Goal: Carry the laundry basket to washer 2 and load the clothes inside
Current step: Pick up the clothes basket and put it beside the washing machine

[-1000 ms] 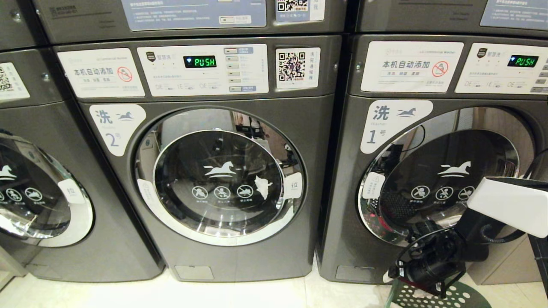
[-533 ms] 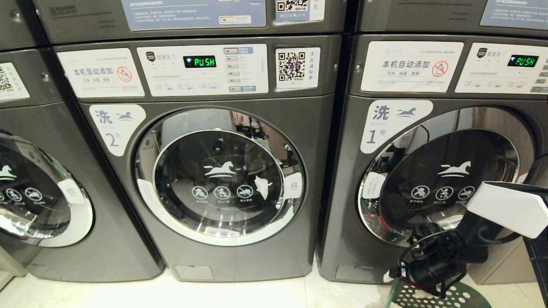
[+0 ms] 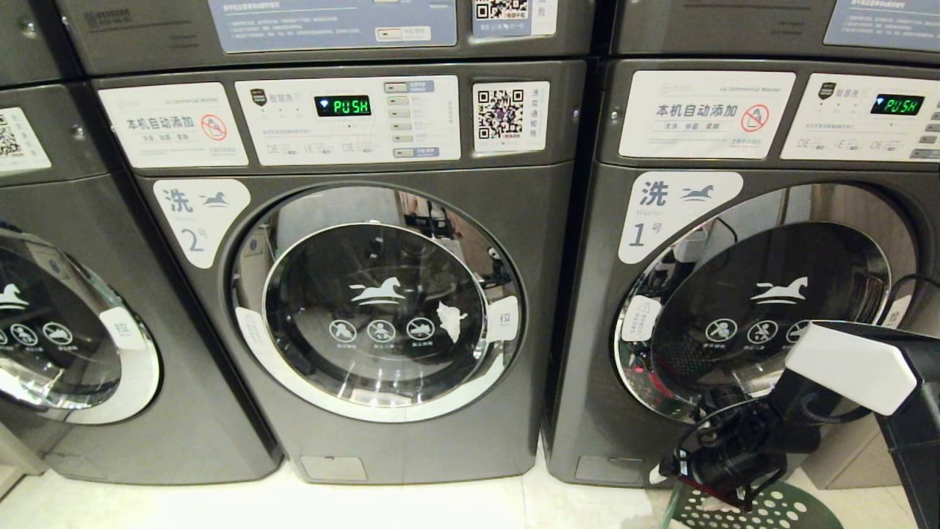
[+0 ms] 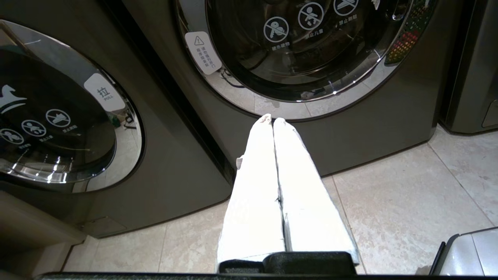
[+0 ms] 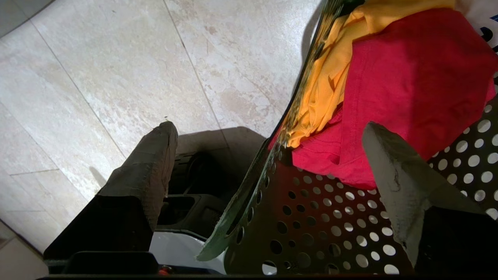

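Washer 2 (image 3: 382, 294) stands in the middle of the head view, its chrome-ringed glass door shut; its lower front (image 4: 369, 116) also shows in the left wrist view. The dark green laundry basket (image 3: 771, 510) sits on the floor at the lower right, in front of washer 1. My right gripper (image 5: 268, 128) is open and straddles the basket's rim (image 5: 241, 202), one finger outside over the floor, the other inside. The clothes lie in the basket: a red garment (image 5: 412, 89), a yellow-orange one (image 5: 330, 77) and a bit of white (image 5: 478, 15). My left gripper (image 4: 272, 119) is shut and empty, low before washer 2.
Washer 1 (image 3: 734, 294) stands right of washer 2, a like grey washer (image 3: 73, 330) to its left, more machines stacked above. Pale floor tiles (image 3: 411, 507) run along the washers' feet. Part of my own base (image 5: 194, 182) lies beside the basket.
My right arm has sunk a little, down and leftward, toward the basket. The washers, the basket and the left gripper have not moved.
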Motion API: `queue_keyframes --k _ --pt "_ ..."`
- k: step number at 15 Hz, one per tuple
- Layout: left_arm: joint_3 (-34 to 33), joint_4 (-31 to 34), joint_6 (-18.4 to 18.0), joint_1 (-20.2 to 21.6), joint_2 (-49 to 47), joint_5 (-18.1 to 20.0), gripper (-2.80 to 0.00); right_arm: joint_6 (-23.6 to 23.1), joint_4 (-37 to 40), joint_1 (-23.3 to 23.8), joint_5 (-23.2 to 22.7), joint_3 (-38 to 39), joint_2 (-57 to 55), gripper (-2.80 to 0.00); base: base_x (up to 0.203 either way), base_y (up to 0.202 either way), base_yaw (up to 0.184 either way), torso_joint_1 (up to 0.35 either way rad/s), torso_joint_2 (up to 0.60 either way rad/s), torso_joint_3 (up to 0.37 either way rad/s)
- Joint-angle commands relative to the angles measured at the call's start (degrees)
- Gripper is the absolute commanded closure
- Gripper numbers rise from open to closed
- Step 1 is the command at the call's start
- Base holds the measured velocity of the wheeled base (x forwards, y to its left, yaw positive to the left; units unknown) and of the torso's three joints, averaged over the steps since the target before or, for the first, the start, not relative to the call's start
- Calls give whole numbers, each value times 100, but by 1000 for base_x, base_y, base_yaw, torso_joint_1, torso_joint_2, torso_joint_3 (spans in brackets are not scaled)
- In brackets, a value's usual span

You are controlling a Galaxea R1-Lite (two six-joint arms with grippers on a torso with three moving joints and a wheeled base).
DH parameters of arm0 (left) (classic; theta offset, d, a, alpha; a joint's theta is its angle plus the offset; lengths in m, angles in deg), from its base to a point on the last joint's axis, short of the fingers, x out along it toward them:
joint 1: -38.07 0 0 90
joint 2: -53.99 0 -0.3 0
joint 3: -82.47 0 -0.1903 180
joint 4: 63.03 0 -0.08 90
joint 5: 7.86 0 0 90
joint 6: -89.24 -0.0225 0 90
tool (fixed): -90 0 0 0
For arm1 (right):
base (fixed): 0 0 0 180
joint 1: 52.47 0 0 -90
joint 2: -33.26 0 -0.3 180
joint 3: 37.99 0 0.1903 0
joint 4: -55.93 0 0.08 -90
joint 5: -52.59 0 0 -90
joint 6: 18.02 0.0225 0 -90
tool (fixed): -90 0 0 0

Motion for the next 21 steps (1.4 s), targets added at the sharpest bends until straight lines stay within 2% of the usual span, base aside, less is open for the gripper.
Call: queue_keyframes --k 1,4,7,10,14,17,21 --pt "-1 5 -24 0 -4 7 0 13 -10 -4 -4 -10 -76 0 0 0 0 0 0 0" --pt "-1 5 -30 0 -2 7 0 13 -11 -13 22 -138 -168 0 0 0 0 0 0 0" --pt "-10 -4 -42 0 -2 7 0 -50 5 -4 362 -402 -352 0 0 0 0 0 0 0" --pt "-10 -4 -121 0 -11 9 0 -520 18 -3 783 -559 -506 0 0 0 0 0 0 0" --pt "-10 -2 -127 0 -2 16 0 -787 192 15 835 -570 -504 0 0 0 0 0 0 0" --pt "-10 5 -127 0 -2 16 0 -1520 329 126 840 -563 -387 0 0 0 0 0 0 0" --pt "-10 -4 -127 0 -2 16 0 -3054 699 532 846 -564 -118 0 0 0 0 0 0 0"
